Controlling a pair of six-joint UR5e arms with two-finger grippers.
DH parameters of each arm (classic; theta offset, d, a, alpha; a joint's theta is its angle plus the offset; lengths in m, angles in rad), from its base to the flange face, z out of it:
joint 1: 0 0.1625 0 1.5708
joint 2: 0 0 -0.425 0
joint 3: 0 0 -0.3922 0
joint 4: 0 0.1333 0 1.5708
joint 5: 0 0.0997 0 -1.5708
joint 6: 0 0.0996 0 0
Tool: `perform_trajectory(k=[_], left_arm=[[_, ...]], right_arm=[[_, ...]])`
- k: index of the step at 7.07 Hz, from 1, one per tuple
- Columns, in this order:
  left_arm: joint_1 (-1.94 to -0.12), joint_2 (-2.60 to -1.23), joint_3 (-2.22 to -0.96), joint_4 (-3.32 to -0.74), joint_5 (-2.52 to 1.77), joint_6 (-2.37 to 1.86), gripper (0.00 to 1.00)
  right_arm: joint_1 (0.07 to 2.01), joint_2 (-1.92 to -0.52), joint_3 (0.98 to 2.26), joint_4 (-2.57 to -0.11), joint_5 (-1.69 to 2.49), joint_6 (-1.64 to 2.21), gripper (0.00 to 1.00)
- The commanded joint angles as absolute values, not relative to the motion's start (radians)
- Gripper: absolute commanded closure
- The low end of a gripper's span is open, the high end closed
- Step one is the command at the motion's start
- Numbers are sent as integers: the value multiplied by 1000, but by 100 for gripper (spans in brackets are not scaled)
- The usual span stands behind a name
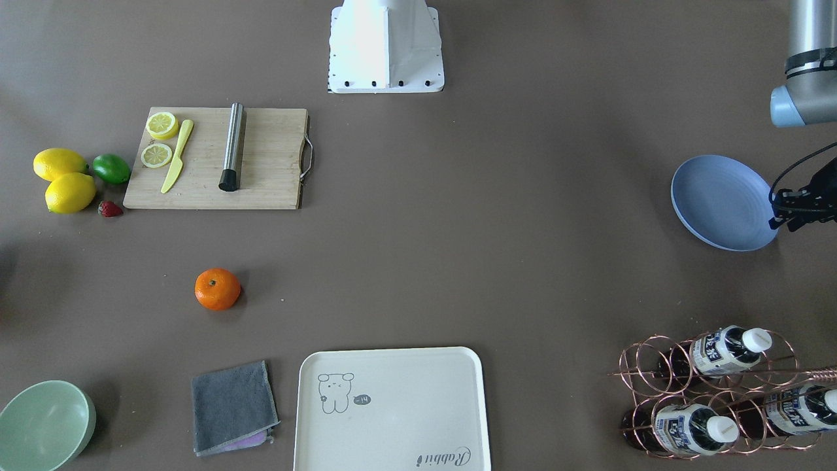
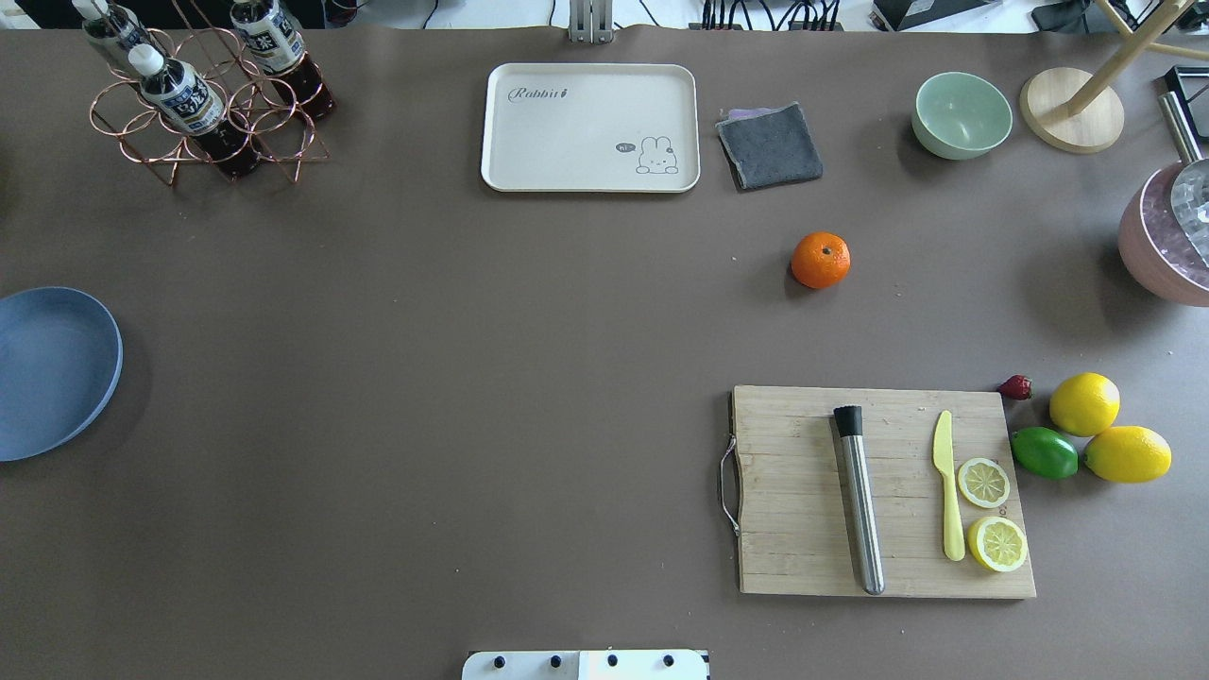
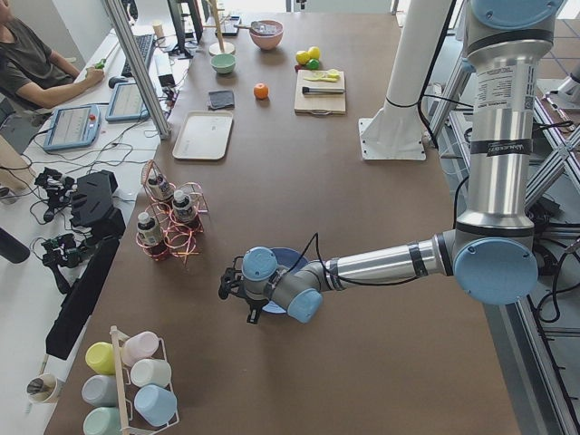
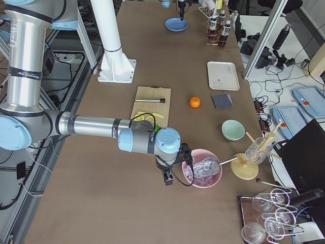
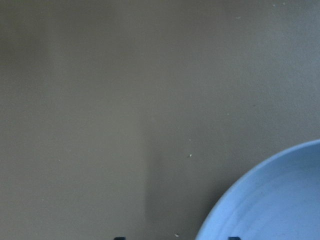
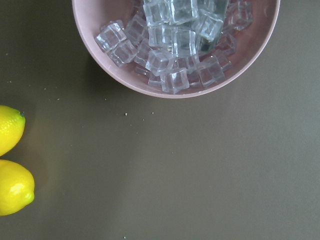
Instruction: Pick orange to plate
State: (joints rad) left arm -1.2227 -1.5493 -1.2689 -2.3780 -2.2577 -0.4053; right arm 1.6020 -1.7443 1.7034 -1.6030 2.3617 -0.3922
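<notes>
Plate [image 2: 52,373] sits at the desk's [image 2: 472,378] left edge, partly out of the overhead view. The left gripper [image 1: 792,210] hangs over its rim, fingers [image 5: 119,238] closing, the rim between them. Over to the right half: the orange [image 2: 820,260] rests on bare desk, stem dimple up, between the grey cloth [image 2: 770,144] toward the far edge and the cutting board [image 2: 803,491] toward the near edge, well apart from the plate. At the right edge, the right gripper [image 4: 167,177] hovers beside the pink ice bowl [image 2: 1148,255]; its fingers are spread.
</notes>
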Motion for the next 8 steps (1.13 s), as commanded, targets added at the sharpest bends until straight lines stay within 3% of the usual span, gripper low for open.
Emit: perform_trajectory(k=[1, 4, 6, 8], left_arm=[[-1223, -1549, -1276, -2378, -2264, -407, 100], [-1223, -1555, -1356, -2365, -2425, -489, 100], [-1165, -1554, -1577, -2359, -2427, -844, 100], [-939, -1594, -1830, -2244, -2285, -1212, 100]], right_arm=[[1603, -1744, 1709, -1603, 2364, -391, 0], [1601, -1695, 1713, -1603, 2391, -377, 0], [1539, -1617, 1741, -1603, 2457, -225, 0], [1378, -1539, 1837, -1603, 2454, 106, 0]])
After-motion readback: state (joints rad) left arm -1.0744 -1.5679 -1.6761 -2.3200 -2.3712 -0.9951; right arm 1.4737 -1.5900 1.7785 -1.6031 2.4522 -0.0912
